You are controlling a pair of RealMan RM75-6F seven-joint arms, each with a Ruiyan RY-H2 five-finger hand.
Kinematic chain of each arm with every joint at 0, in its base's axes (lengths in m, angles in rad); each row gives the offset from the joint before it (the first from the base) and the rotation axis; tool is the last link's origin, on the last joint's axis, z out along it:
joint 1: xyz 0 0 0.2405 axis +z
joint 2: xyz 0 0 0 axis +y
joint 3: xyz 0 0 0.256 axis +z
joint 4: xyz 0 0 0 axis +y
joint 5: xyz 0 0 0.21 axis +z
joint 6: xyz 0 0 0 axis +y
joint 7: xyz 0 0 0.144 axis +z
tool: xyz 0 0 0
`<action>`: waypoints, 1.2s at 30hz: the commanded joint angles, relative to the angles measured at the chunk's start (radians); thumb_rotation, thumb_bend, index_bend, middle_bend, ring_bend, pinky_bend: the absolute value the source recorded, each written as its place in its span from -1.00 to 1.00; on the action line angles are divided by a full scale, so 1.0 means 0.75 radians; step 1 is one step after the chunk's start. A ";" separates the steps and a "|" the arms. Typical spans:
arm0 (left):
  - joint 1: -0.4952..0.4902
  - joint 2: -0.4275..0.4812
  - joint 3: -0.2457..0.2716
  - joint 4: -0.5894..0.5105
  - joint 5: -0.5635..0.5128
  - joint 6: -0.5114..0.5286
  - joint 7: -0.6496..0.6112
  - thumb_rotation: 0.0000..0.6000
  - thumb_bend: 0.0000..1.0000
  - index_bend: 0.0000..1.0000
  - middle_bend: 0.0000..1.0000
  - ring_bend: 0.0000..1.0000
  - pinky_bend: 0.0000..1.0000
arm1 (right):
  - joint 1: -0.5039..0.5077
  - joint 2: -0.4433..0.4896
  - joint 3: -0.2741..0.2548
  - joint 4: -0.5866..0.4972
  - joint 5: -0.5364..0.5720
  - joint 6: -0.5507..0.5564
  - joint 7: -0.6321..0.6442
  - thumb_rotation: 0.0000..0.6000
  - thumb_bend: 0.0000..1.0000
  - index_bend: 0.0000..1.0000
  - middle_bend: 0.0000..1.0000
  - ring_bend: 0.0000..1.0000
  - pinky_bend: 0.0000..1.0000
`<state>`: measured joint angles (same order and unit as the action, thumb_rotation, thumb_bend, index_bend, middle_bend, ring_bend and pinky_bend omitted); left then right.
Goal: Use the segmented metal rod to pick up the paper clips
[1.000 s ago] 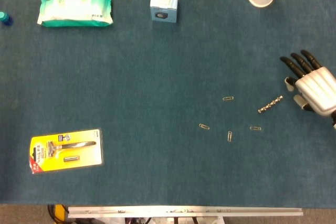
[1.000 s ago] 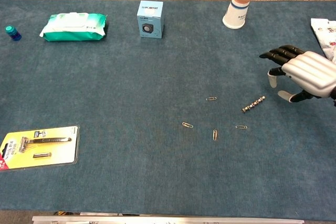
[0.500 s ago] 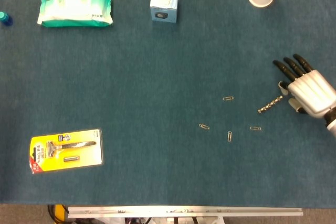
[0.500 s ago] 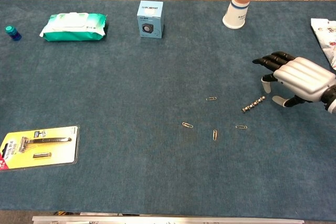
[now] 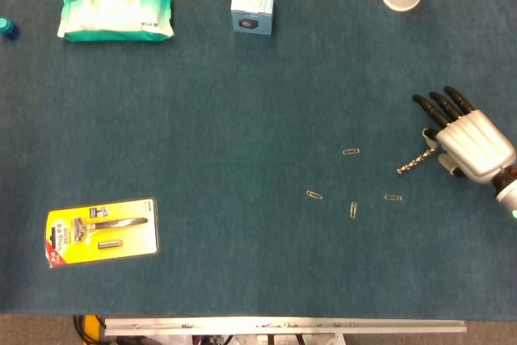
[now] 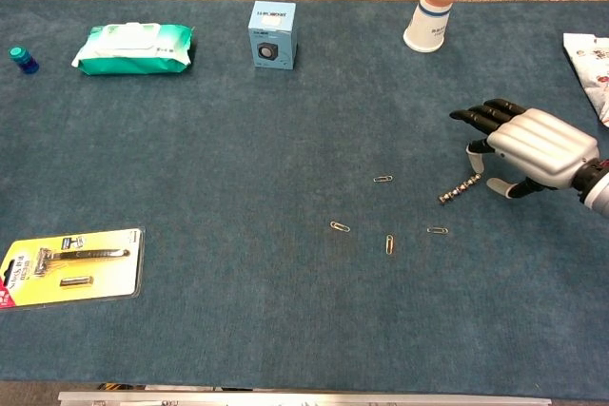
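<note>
Right hand [image 5: 468,141] is reaching in from the right edge, palm down, silver back facing up, wrist trailing off frame; same hand in chest view [image 6: 533,145]. Dark fingers [image 5: 436,106] are pointing up-left, lying side by side with small gaps, lightly extended, not curled around anything. Thumb is hanging below the palm next to the rod's near end; contact cannot be told from either view. Hand is holding nothing.

Segmented metal rod [image 5: 414,162] is lying flat on the blue table [image 5: 242,119], slanted, its upper right end just under the hand's edge, lower left end pointing toward the paper clips [image 5: 350,152]. In chest view the rod [image 6: 459,189] is sitting just beside the thumb. Clips are scattered left and below the rod: one to its left, three lower down, all apart from the rod.

Versus one second ago: hand is moving left and slightly down the frame, now overlapping the rod's end where before it was sitting clear to the right. Rod and clips are staying put.

Left hand is not showing in either view.
</note>
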<state>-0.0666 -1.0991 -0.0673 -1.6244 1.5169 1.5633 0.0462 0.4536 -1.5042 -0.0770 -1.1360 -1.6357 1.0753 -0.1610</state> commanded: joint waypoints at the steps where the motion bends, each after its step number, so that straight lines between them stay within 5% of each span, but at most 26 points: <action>1: 0.000 0.001 0.001 -0.001 0.001 -0.001 -0.002 1.00 -0.49 0.08 -0.08 -0.24 0.22 | 0.003 -0.002 0.000 -0.001 -0.001 0.000 0.001 1.00 -0.40 -0.01 -0.96 -1.00 -0.96; 36: 0.000 0.008 0.003 -0.006 0.001 -0.004 -0.014 1.00 -0.49 0.08 -0.08 -0.24 0.22 | 0.030 -0.038 -0.005 0.002 0.016 -0.038 -0.036 1.00 -0.40 -0.06 -0.98 -1.00 -0.98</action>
<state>-0.0666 -1.0931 -0.0653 -1.6290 1.5174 1.5602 0.0359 0.4761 -1.5329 -0.0811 -1.1349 -1.6240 1.0465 -0.1877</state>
